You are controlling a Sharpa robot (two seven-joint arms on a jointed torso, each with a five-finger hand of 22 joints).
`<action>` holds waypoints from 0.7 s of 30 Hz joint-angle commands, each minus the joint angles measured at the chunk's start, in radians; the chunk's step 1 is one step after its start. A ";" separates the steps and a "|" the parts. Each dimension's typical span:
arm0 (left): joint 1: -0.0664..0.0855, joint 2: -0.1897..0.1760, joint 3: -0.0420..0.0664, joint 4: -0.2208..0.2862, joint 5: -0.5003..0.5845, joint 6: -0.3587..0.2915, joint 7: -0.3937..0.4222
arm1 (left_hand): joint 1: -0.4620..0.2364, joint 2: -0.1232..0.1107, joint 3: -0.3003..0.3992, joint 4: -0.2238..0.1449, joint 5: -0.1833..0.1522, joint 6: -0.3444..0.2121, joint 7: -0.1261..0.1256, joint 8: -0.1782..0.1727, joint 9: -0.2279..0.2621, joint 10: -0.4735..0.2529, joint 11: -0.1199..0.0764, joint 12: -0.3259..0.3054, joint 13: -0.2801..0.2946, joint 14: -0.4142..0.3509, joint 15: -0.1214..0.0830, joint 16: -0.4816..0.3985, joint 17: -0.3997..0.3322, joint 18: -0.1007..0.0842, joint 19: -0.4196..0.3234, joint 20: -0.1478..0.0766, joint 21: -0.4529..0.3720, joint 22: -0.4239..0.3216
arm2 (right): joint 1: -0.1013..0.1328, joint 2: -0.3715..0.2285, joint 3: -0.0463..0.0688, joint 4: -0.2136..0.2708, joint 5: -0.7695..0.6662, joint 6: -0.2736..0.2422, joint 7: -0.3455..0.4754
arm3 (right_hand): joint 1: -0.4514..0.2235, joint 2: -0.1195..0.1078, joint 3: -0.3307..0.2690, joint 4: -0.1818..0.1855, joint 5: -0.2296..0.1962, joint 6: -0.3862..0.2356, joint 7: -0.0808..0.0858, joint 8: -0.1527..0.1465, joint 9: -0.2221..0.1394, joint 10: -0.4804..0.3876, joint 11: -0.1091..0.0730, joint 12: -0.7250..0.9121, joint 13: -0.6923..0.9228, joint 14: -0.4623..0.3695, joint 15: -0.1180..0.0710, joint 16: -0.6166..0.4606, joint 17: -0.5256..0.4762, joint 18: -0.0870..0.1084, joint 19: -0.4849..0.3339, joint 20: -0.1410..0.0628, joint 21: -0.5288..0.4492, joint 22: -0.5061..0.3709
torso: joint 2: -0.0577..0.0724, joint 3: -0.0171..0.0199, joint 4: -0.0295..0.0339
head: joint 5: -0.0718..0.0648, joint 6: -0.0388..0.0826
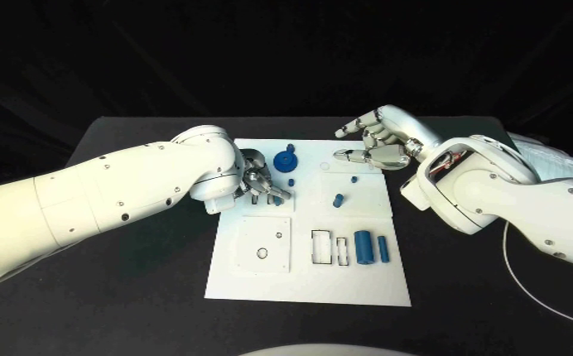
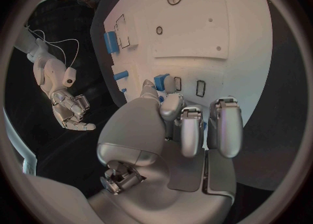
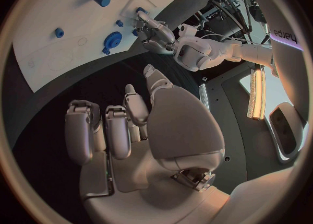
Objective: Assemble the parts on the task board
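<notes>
On the black table (image 1: 132,290) the white task board (image 1: 358,281) lies between the two arms. The left hand (image 1: 261,180) is down over the board's left half, fingers curled downward and close together, their tips at a small blue peg (image 1: 291,182) and the slots beside it. Whether the fingertips pinch a part cannot be made out, though in the head view the fingertips show at the blue peg, and in the left wrist view a blue piece shows between the tips of the fingers (image 2: 193,130) and thumb. Just beyond those fingers stands the blue gear (image 1: 286,160), in full view.

The right hand (image 1: 376,142) hovers at the board's far right corner, palm turned inward, fingers loosely bent and apart, holding nothing; the right wrist view shows the right hand (image 3: 130,130) over dark table with nothing between its fingers (image 3: 81,130). A thin blue piece (image 1: 356,180) lies just below its fingertips, too small to identify.

Well clear of both hands, a short blue pin (image 1: 338,201) lies mid-board, and nearer the robot two blue cylinders (image 1: 363,247) lie side by side next to rectangular outlines (image 1: 322,247). A ring outline (image 1: 262,253) sits on the raised square panel (image 1: 245,265).
</notes>
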 commanded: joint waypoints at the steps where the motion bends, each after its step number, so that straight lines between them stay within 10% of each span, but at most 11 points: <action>1: 0.003 0.004 0.000 -0.001 -0.003 0.028 -0.064 | 0.020 0.000 0.007 -0.008 0.001 -0.007 0.000 0.008 0.004 0.007 -0.001 0.002 0.001 0.103 -0.007 0.003 0.263 -0.018 0.055 -0.007 0.005 0.142 | 0.000 0.001 0.000 0.000 -0.011 0.014 -0.002 | -0.011 0.001 -0.005 0.003 0.004 0.008 0.003 0.004 0.001 0.002 -0.006 -0.001 0.000 0.079 -0.001 -0.006 0.154 0.003 -0.006 0.001 -0.004 0.000 | -0.001 0.0001 0.0003 | 0.000 -0.002; 12: 0.003 0.006 0.000 -0.005 -0.003 0.029 -0.064 | 0.143 0.051 0.120 -0.068 0.014 -0.034 -0.010 0.002 0.015 0.002 -0.010 -0.004 -0.001 0.103 -0.015 0.003 0.263 -0.017 0.053 -0.014 0.002 0.142 | 0.000 0.001 0.000 -0.001 -0.009 0.021 -0.003 | -0.011 0.001 -0.006 0.003 0.005 0.009 0.002 0.005 0.001 0.003 -0.006 0.000 0.000 0.079 -0.001 -0.007 0.153 0.003 -0.007 0.001 -0.005 -0.002 | -0.001 0.0002 0.0006 | 0.001 -0.006; 14: 0.003 0.004 0.000 -0.003 -0.002 0.026 -0.063 | 0.203 0.055 0.180 -0.102 0.068 -0.050 -0.011 -0.009 0.012 -0.007 -0.012 -0.014 -0.007 0.103 -0.018 0.003 0.263 -0.016 0.051 -0.017 -0.001 0.138 | 0.000 0.001 0.000 -0.001 -0.009 0.024 -0.003 | -0.011 0.001 -0.006 0.003 0.005 0.009 0.002 0.005 0.001 0.003 -0.006 0.000 0.000 0.079 -0.001 -0.007 0.153 0.003 -0.007 0.001 -0.005 -0.002 | -0.001 0.0004 0.0001 | 0.002 -0.007; 17: 0.003 0.000 0.000 0.001 0.004 0.018 -0.062 | 0.228 0.033 0.259 -0.113 0.089 -0.058 -0.003 -0.018 0.011 -0.015 -0.006 -0.027 -0.016 0.103 -0.014 0.003 0.263 -0.014 0.047 -0.016 -0.009 0.131 | -0.001 0.001 -0.001 -0.002 -0.008 0.027 -0.003 | -0.011 0.001 -0.006 0.004 0.005 0.009 0.002 0.005 0.001 0.003 -0.006 0.000 0.000 0.079 -0.001 -0.007 0.153 0.003 -0.007 0.001 -0.005 -0.002 | 0.000 0.0003 0.0002 | 0.002 -0.007; 21: 0.003 -0.008 0.000 0.009 0.021 0.007 -0.059 | 0.187 -0.067 0.476 -0.087 0.091 -0.055 0.005 -0.022 0.018 -0.015 -0.003 -0.040 -0.026 0.103 -0.005 0.003 0.263 -0.011 0.042 -0.011 -0.020 0.122 | -0.001 0.001 -0.001 -0.002 -0.007 0.030 -0.004 | -0.011 0.002 -0.006 0.004 0.006 0.010 0.002 0.005 0.001 0.003 -0.006 0.000 0.000 0.078 -0.002 -0.007 0.152 0.003 -0.007 0.001 -0.005 -0.001 | -0.001 0.0001 0.0008 | 0.001 -0.009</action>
